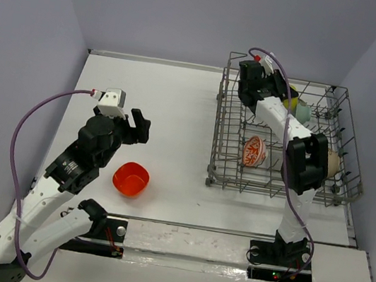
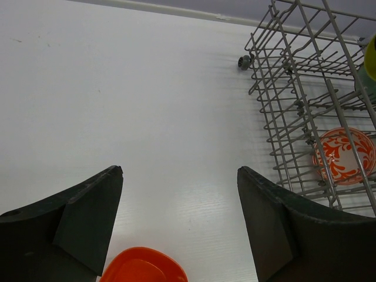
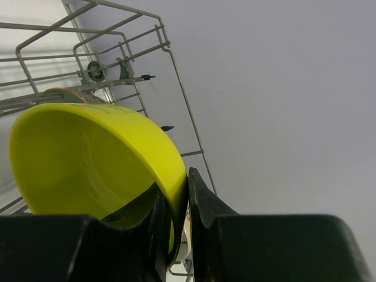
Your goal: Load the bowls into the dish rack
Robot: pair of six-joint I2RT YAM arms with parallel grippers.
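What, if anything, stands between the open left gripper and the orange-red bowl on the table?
Nothing visible does. The left gripper is open, and the orange-red bowl sits just below its fingers in the wrist view. Only white table surface shows between them.

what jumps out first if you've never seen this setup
The lime-yellow bowl, pinched by its rim in the right gripper at the far end of the grey wire dish rack. Next, the rounded-square orange-red bowl alone on the white table near the open left gripper.
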